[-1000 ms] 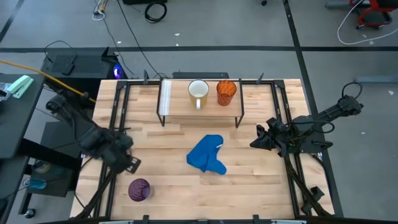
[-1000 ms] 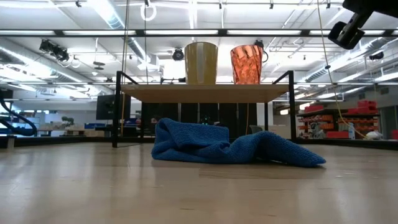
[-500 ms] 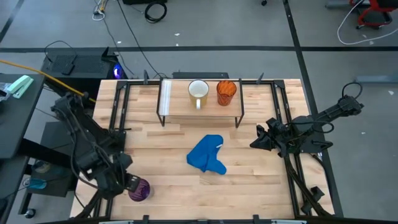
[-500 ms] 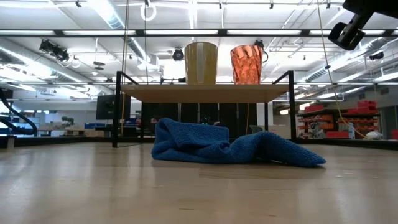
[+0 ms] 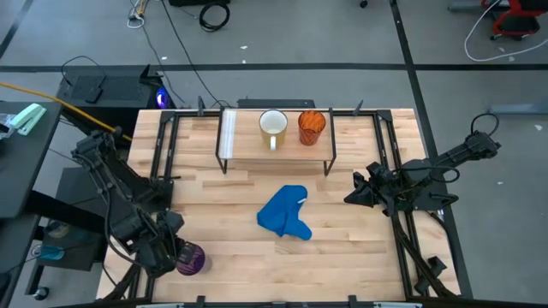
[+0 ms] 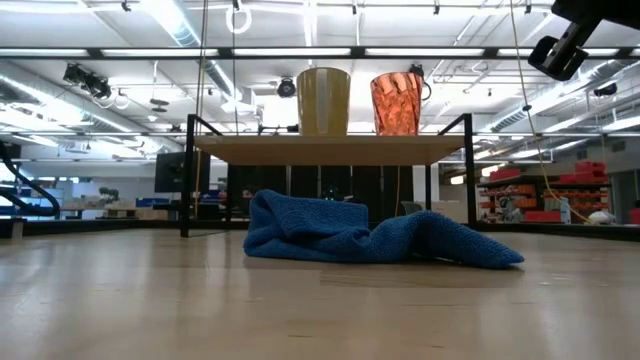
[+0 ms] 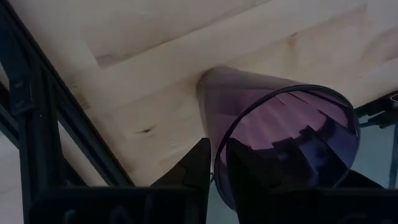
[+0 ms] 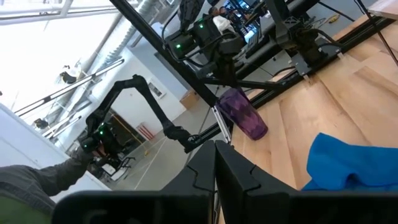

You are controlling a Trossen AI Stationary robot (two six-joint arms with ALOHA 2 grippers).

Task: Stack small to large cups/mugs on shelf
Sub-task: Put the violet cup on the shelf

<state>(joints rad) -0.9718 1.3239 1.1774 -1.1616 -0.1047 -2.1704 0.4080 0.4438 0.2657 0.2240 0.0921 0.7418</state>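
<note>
Light-wood planks form the desk (image 5: 342,248), set on a grey floor strewn with cables. Three vessels: a yellow mug (image 5: 273,125) and an orange cup (image 5: 311,125) on the shelf (image 5: 248,147) at upper centre, a purple cup (image 5: 192,259) at lower left. One blue cloth (image 5: 285,214) lies centre. Left gripper (image 5: 174,256) jaws straddle the purple cup's rim; right gripper (image 5: 354,191), jaws pressed together, waits at right.
</note>
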